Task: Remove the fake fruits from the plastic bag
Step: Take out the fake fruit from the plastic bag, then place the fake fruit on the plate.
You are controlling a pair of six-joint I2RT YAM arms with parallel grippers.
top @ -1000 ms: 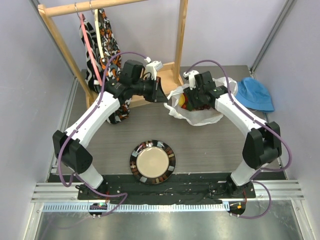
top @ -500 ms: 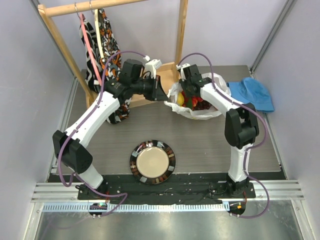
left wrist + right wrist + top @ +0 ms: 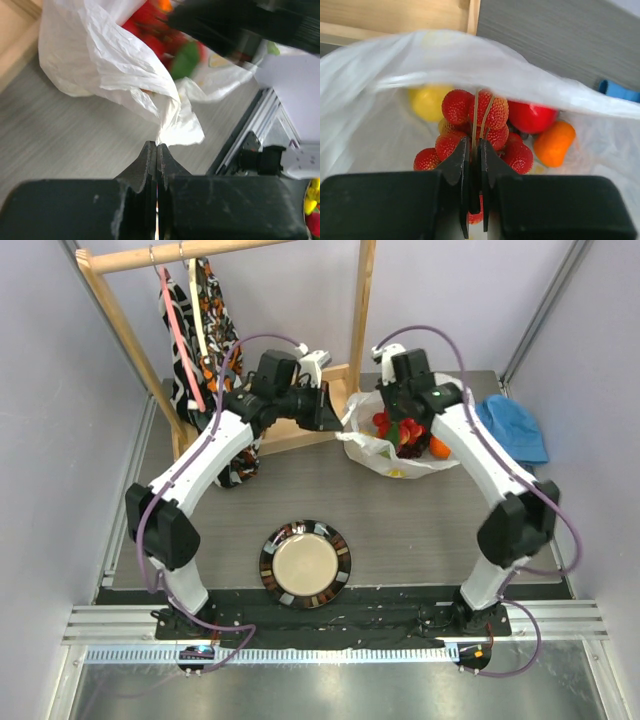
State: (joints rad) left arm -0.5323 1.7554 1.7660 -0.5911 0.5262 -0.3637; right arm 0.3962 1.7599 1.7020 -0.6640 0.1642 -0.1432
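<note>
1. Bag (image 3: 372, 453) lies crumpled on the counter (image 3: 400, 530) at the far side, just right of the wooden rack (image 3: 362, 310), with its mouth facing up.
2. Left hand (image 3: 156, 146) has its fingers pressed together on a twisted fold at the bag's left edge. The white plastic rises from that pinch in a creased ridge.
3. Right hand (image 3: 475, 147) reaches down into the bag's mouth. Its fingers are nearly together, clamped on the berries' two pale stems, which run up through the narrow gap between them.
4. The berries bunch around those fingertips, inside the bag. In the right wrist view the bag's rim arches across above them.
5. A lemon (image 3: 429, 102) sits just behind the berries, up and to the left in that view, partly hidden by them.
6. An apple (image 3: 532, 117) lies to the right of the berries, and an orange (image 3: 552, 143) lies just beside it, lower right. Both are on the bag's floor.
7. From above, a green leaf (image 3: 410, 430) shows among the red fruit beside the right hand.
8. A blue hat (image 3: 512, 427) lies on the counter just right of the bag, its near edge passing under the right arm.
9. A plate (image 3: 305, 563) with a dark patterned rim and a cream centre sits on the near counter between the two arm bases, well apart from the bag.
10. A patterned cloth (image 3: 205, 310) hangs from the rack's rail at the far left, behind the left arm.
</note>
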